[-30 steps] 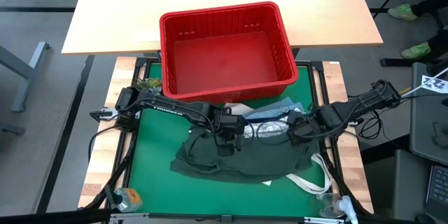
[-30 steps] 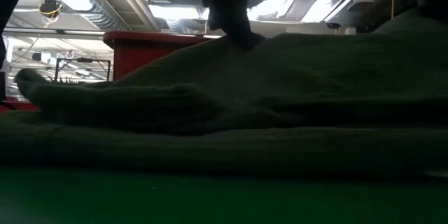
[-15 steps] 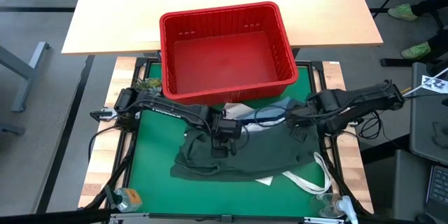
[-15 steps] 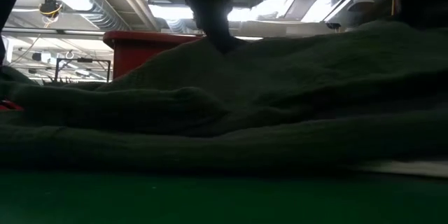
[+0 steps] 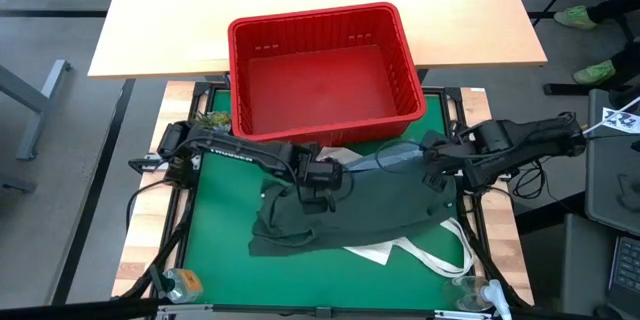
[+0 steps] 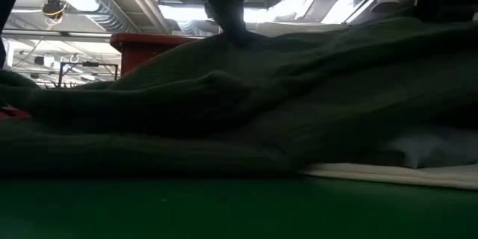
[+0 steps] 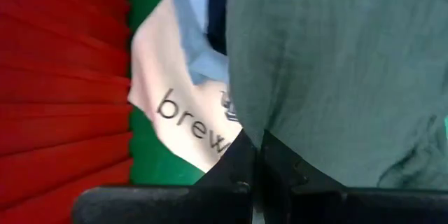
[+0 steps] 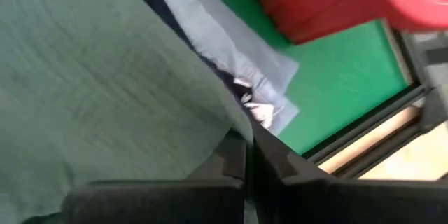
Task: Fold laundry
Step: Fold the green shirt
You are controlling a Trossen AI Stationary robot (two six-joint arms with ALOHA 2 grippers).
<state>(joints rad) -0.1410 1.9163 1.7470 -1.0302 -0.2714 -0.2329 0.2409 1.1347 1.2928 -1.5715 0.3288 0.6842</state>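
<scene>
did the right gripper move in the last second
Yes. In the high view the right gripper, shut on the olive garment, has moved up toward the red basket.

I've got both grippers pinching the dark olive garment [image 5: 345, 215] over the green worktop [image 5: 215, 235], left gripper [image 5: 318, 186], right gripper [image 5: 437, 163], empty red basket [image 5: 322, 70] just behind them.

Both arms reach inward over the counter's middle. The left pincer [image 5: 318, 182] is clamped tight, fingers pressed together. The right pincer [image 5: 432, 165], well apart from it, is likewise clamped tight.
</scene>
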